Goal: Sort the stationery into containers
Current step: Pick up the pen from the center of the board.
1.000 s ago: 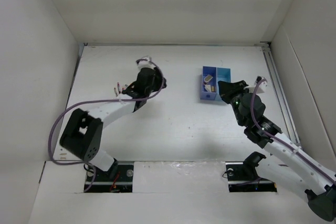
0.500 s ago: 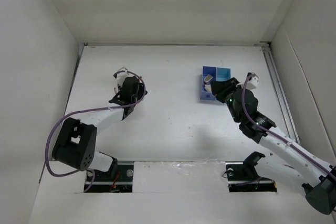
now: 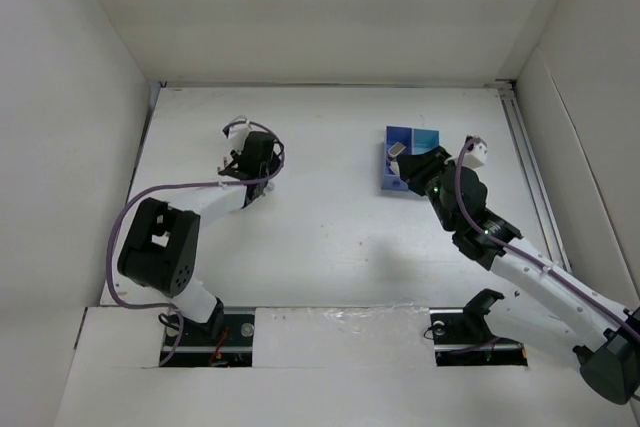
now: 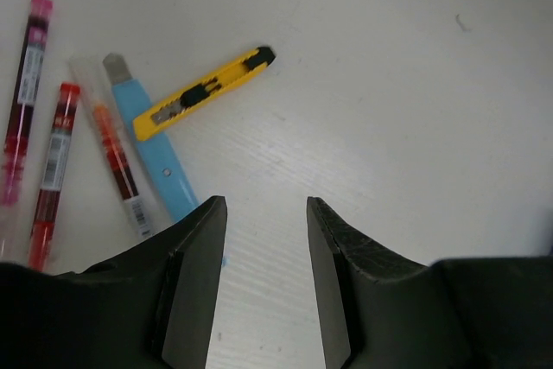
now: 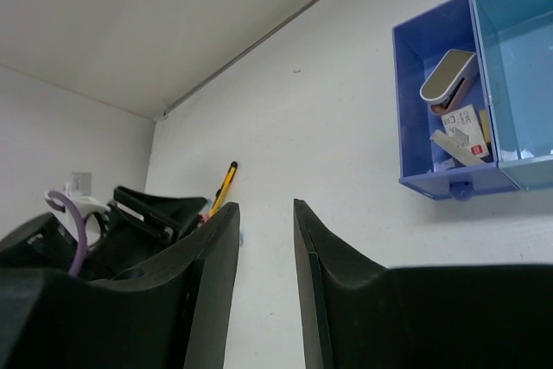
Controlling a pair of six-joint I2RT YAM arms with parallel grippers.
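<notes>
Our left gripper (image 4: 263, 206) hovers over the worktop (image 4: 406, 84) with its jaws apart and empty, one finger above the tail of the light blue pen (image 4: 154, 149). The yellow cutter (image 4: 203, 92) touches that pen and a red pen (image 4: 117, 157) lies just beside it. Coming down here could pin the pen or catch two things at once. Our right gripper (image 5: 263, 209), also apart and empty, sits near the blue box (image 5: 449, 183).

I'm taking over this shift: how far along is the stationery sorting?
Done: a grey piece and beige blocks lie in the dark blue compartment; the light blue compartment looks empty. In hand: nothing. The left pincer is open above the table, and the right pincer is open near the compartments. Left: the yellow-black cutter, light blue pen and red-and-white pens, all loose on the table.
</notes>
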